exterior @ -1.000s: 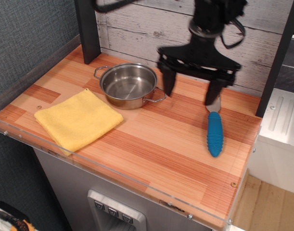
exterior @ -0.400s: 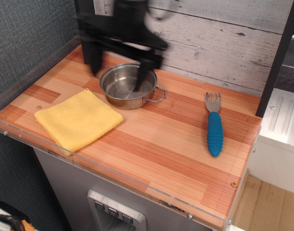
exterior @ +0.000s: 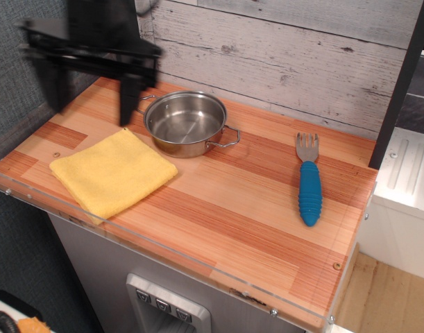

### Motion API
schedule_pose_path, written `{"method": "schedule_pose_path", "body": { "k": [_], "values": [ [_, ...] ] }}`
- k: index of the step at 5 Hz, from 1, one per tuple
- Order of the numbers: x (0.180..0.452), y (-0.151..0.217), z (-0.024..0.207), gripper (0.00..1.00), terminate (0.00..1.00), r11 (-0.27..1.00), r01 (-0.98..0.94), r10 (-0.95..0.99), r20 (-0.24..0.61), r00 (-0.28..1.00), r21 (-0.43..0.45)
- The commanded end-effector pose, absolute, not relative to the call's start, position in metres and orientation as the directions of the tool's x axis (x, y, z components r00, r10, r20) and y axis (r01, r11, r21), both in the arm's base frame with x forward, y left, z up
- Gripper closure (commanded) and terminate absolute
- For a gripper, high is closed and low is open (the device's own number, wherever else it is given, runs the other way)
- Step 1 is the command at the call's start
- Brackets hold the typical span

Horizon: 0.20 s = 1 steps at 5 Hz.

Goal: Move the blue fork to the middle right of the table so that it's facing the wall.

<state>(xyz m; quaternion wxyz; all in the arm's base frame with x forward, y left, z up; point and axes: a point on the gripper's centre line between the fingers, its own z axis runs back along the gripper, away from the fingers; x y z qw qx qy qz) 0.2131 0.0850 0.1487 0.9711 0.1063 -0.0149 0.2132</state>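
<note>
So the fork [exterior: 309,186] lies far right, tines toward the wall [exterior: 302,55], while the gripper [exterior: 89,94] hangs spread and empty way over left.

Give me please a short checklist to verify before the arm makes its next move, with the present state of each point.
1. Blue fork lies at the middle right of the table: ok.
2. Its tines point toward the wall: ok.
3. Claw is apart from the fork, up at the left rear of the table: ok.
4. Claw is open and holds nothing: ok; the fingers are spread, though blurred.
5. Claw height over the yellow cloth and table: cannot tell from this one view.
6. Steel pan stands upright, apart from the fork: ok.
</note>
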Motion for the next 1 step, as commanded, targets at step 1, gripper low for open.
{"method": "schedule_pose_path", "body": {
  "k": [1],
  "values": [
    [0.2042,0.0746,0.1586,0.00,1.00,0.884,-0.424,0.412,0.099,0.906,0.196]
  ]
}}
